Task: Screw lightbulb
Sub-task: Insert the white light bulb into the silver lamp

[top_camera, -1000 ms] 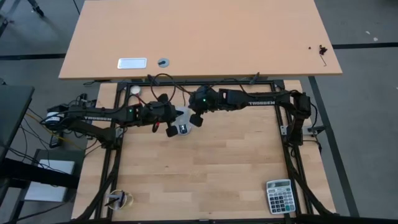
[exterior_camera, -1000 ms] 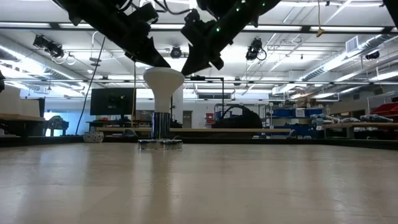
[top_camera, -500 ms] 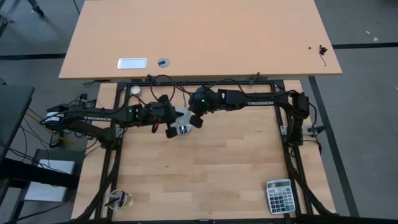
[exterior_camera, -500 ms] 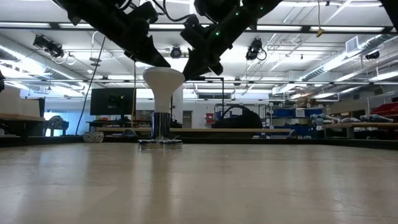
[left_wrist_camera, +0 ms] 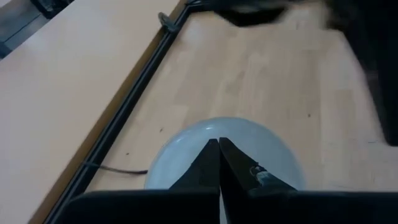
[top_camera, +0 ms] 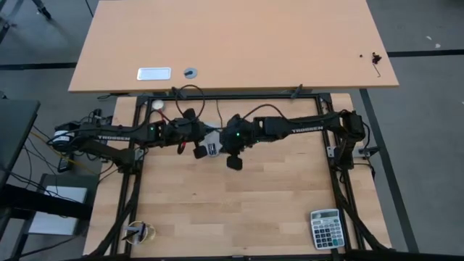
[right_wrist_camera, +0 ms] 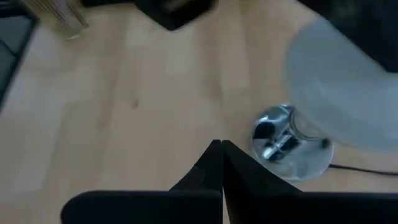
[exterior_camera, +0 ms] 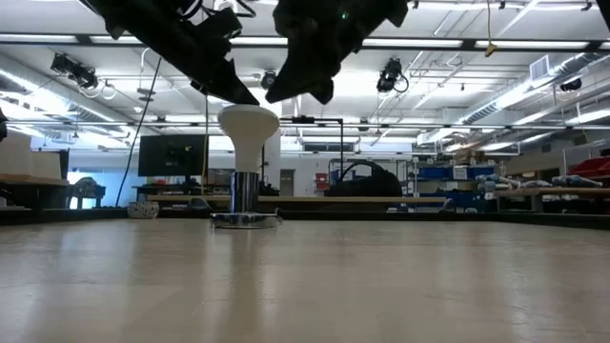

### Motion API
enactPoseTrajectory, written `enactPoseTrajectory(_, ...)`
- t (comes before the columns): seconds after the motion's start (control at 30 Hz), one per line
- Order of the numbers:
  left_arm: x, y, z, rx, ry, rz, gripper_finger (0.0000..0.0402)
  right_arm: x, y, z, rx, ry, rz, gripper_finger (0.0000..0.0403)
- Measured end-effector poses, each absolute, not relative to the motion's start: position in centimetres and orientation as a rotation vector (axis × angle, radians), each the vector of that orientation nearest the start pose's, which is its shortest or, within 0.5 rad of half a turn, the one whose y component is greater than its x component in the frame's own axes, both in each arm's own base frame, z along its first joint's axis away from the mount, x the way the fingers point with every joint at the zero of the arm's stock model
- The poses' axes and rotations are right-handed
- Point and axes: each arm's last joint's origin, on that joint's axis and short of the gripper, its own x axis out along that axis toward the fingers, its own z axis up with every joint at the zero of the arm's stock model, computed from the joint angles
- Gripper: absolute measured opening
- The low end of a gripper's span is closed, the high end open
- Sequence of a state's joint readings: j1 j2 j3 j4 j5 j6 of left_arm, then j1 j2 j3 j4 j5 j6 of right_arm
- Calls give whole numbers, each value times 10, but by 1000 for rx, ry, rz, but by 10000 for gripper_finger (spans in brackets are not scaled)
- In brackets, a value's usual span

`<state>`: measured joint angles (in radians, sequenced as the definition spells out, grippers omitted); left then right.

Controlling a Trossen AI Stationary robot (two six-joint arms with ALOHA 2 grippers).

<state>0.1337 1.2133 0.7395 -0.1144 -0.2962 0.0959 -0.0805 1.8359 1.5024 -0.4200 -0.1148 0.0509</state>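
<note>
The white cone-shaped lightbulb point(exterior_camera: 248, 124) stands upright, its wide face up and its screw base point(exterior_camera: 246, 191) down in the flat socket disc point(exterior_camera: 246, 220) on the table. My left gripper point(left_wrist_camera: 219, 142) is shut right above the bulb's round face point(left_wrist_camera: 180, 149), coming from the table's left point(top_camera: 199, 148). My right gripper point(right_wrist_camera: 221, 144) is shut and empty. It hangs above and to the right of the bulb point(right_wrist_camera: 348, 81) in the low view point(exterior_camera: 300, 86), and just near and right of it in the high view point(top_camera: 233, 156). My left gripper's shut fingertips point(exterior_camera: 238, 95) stand at the top of the bulb's wide face point(exterior_camera: 246, 109), slanting down from the table's left. I cannot tell whether they touch it. The bulb stands upright in the socket disc.
A black cord point(top_camera: 188, 94) runs from the socket toward the far rail. A calculator point(top_camera: 325, 228) lies near right and a small object point(top_camera: 138, 232) near left. A second tabletop point(top_camera: 232, 43) stands beyond the far edge.
My right gripper has moved away from the bulb's right side toward the table's near edge. The bulb has stayed upright in the socket.
</note>
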Motion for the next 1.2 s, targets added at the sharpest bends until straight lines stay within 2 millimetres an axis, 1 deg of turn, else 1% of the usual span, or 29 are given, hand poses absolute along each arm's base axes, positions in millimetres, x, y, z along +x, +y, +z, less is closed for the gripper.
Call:
enactPoseTrajectory(0.1, 249, 42, 239, 138, 611, 388, 0, 407, -31, 278, 87, 720, -35, 9)
enactPoseTrajectory(0.17, 249, 42, 240, 136, 608, 387, 0, 406, -33, 280, 62, 710, -90, 9)
enactPoseTrajectory(0.23, 249, 42, 240, 138, 608, 382, 0, 407, -39, 282, 43, 692, -145, 9)
enactPoseTrajectory(0.3, 249, 42, 240, 136, 608, 381, 0, 406, -50, 283, 41, 677, -188, 9)
enactPoseTrajectory(0.4, 249, 41, 240, 137, 607, 377, 0, 409, -67, 279, 45, 660, -242, 9)
enactPoseTrajectory(0.47, 250, 41, 240, 137, 607, 374, 0, 409, -74, 276, 52, 667, -256, 9)
enactPoseTrajectory(0.6, 250, 41, 240, 137, 607, 374, 0, 411, -80, 274, 65, 656, -245, 9)
enactPoseTrajectory(0.73, 249, 41, 239, 136, 609, 372, 0, 414, -82, 267, 74, 670, -228, 9)
enactPoseTrajectory(0.97, 249, 41, 239, 134, 609, 370, 0, 414, -80, 267, 77, 676, -217, 9)
enactPoseTrajectory(1.1, 250, 41, 239, 131, 606, 361, 0, 413, -77, 266, 109, 691, -183, 9)
enactPoseTrajectory(1.2, 250, 40, 239, 131, 607, 357, 0, 414, -71, 266, 114, 698, -160, 9)
